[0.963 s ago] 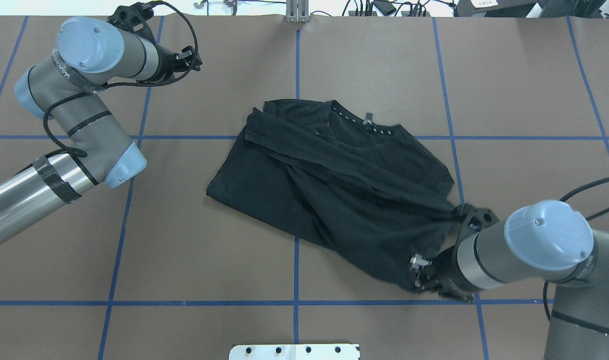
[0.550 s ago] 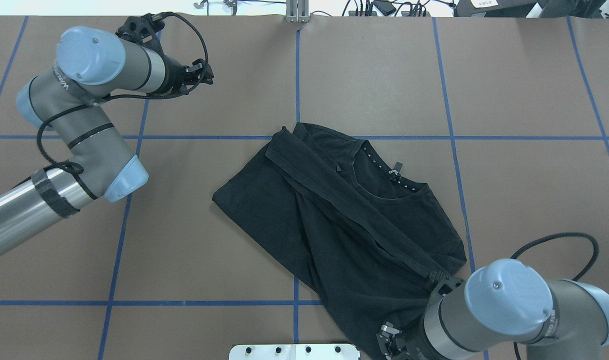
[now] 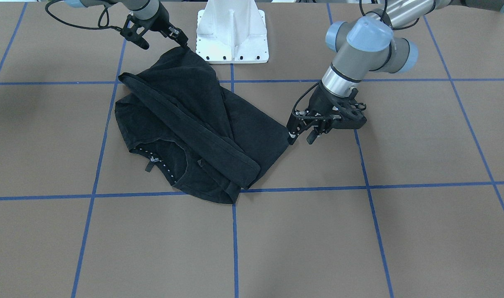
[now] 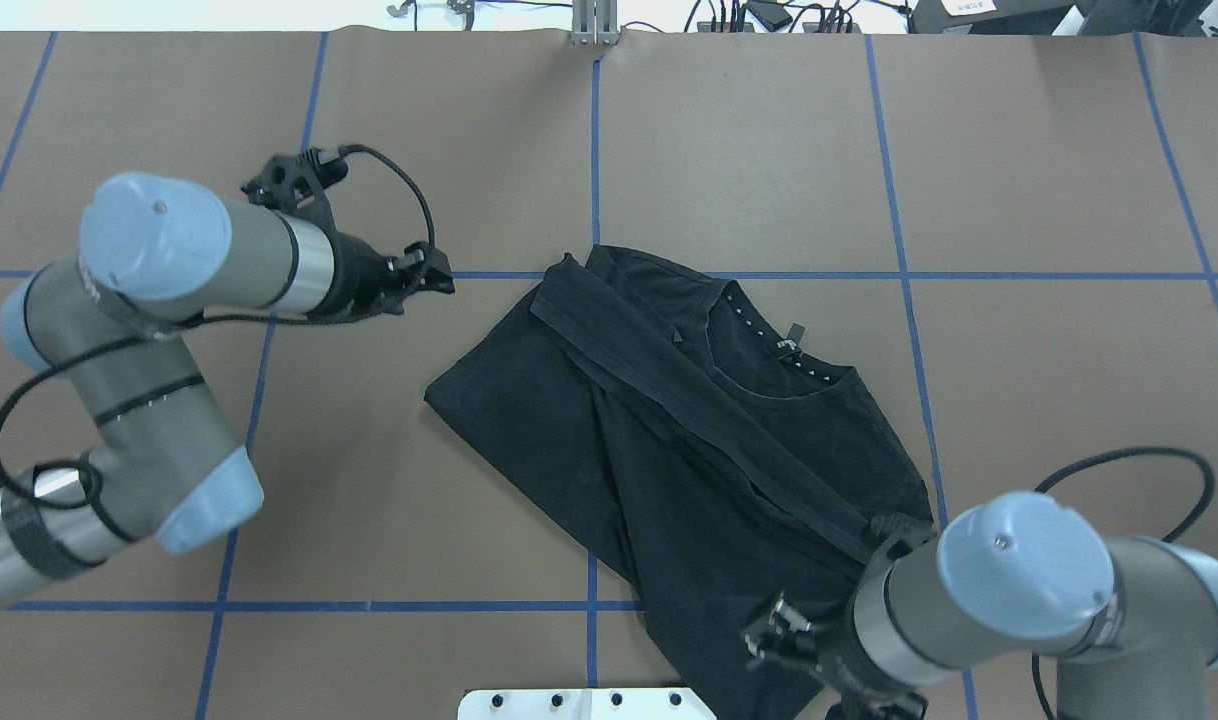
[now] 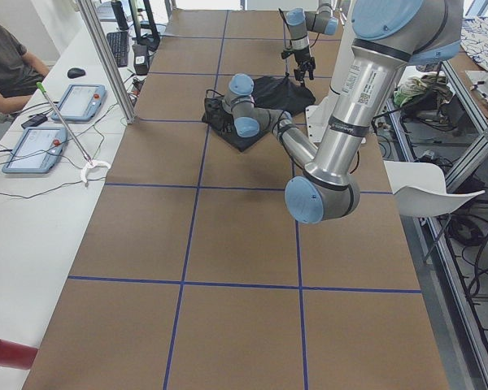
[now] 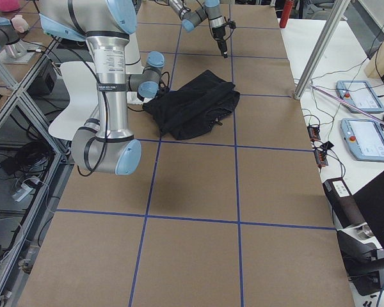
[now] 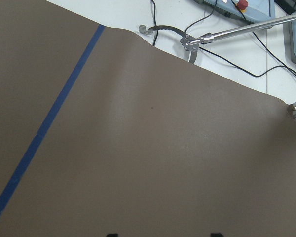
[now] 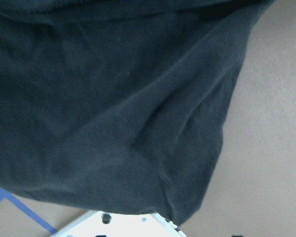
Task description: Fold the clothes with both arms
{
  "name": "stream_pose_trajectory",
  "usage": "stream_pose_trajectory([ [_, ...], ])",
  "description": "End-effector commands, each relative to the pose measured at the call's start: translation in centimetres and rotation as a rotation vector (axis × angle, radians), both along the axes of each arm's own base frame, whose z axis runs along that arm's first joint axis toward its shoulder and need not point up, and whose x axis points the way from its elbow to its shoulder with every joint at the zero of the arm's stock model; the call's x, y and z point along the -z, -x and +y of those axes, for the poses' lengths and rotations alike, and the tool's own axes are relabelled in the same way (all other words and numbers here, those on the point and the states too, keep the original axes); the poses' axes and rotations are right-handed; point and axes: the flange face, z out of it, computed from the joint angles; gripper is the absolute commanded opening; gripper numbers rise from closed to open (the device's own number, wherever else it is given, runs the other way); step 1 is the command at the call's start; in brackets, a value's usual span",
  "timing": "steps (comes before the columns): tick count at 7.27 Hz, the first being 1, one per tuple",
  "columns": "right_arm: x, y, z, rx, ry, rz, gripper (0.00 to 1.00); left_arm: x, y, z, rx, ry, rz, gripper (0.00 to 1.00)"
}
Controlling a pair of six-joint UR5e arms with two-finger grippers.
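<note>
The black T-shirt (image 4: 689,450) lies crumpled on the table with a long fold across it and the collar (image 4: 784,350) up. It fills the right wrist view (image 8: 113,98). My right gripper (image 4: 769,635) hovers right over the shirt's near corner, beside the base stand. Its jaws look open, with the corner below them (image 3: 179,38). My left gripper (image 4: 439,275) is open and empty, raised above the table left of the shirt, close to its left corner (image 3: 301,141). The left wrist view holds bare table, with a metal post, cables and control tablets beyond its edge.
The white base stand (image 3: 231,33) sits at the table's near edge, touching the shirt's corner. Blue tape lines (image 4: 594,150) grid the brown table. Cables and a metal post (image 4: 594,25) line the far edge. A person (image 5: 4,57) sits by control tablets (image 5: 32,150) beyond it.
The right gripper dragged the shirt toward the base stand, then the shirt stopped while that gripper lifted slightly. The left arm swung from the far left corner toward the shirt.
</note>
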Motion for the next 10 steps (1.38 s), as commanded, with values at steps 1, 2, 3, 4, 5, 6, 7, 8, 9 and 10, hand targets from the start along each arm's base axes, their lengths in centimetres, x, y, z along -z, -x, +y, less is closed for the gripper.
stream_pose_trajectory([
  [1,0.0,-3.6,-6.8,-0.154,0.001,0.001,1.0,-2.9,-4.8,7.3,0.009,0.04,-0.069,0.65],
  [2,-0.2,-4.6,-8.3,-0.188,-0.002,0.002,1.0,-3.2,-5.6,7.8,0.002,0.04,-0.08,0.64],
  [3,-0.3,-4.8,-8.7,-0.195,-0.003,0.005,1.0,-3.4,-6.1,7.7,-0.001,0.044,-0.09,0.61],
  [4,-0.4,-4.9,-8.9,-0.202,-0.004,0.006,1.0,-4.3,-7.5,7.3,-0.007,0.051,-0.111,0.61],
  [5,-0.4,-4.9,-9.0,-0.2,-0.008,0.006,1.0,-3.8,-8.8,6.7,-0.004,0.052,-0.113,0.6],
  [6,-0.4,-4.8,-9.0,-0.198,-0.01,0.007,1.0,-4.6,-9.2,6.4,-0.003,0.057,-0.129,0.59],
  [7,-0.5,-4.9,-9.1,-0.201,-0.01,0.008,1.0,-4.0,-9.4,6.4,-0.002,0.055,-0.12,0.52],
  [8,-0.7,-4.8,-9.2,-0.203,-0.009,0.013,1.0,-4.1,-9.5,6.2,0.0,0.054,-0.124,0.18],
  [9,-0.7,-4.8,-9.1,-0.201,-0.008,0.012,1.0,-4.2,-9.3,6.0,0.0,0.047,-0.128,0.0],
  [10,-0.8,-4.8,-9.2,-0.202,-0.008,0.015,1.0,-3.8,-8.3,4.9,0.019,0.04,-0.121,0.0],
])
